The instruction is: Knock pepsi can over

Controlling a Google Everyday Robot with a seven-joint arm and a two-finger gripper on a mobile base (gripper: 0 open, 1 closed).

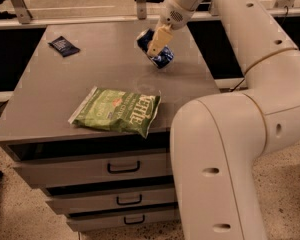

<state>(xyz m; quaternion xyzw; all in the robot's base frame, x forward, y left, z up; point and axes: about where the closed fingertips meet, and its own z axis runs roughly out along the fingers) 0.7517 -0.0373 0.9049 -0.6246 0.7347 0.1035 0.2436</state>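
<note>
The pepsi can (159,57) is small and dark blue. It is held tilted above the grey table top (90,69) in the far right part, with its top pointing up-left and away. My gripper (157,42) comes down from the white arm at the upper right. It grips the can and covers the can's middle. The can's two ends show on either side of the gripper.
A green Kettle chip bag (117,111) lies flat near the table's front edge. A flat dark blue packet (64,45) lies at the far left corner. The table has drawers (122,167) below its front. My arm's big white body (225,159) stands at the table's right front.
</note>
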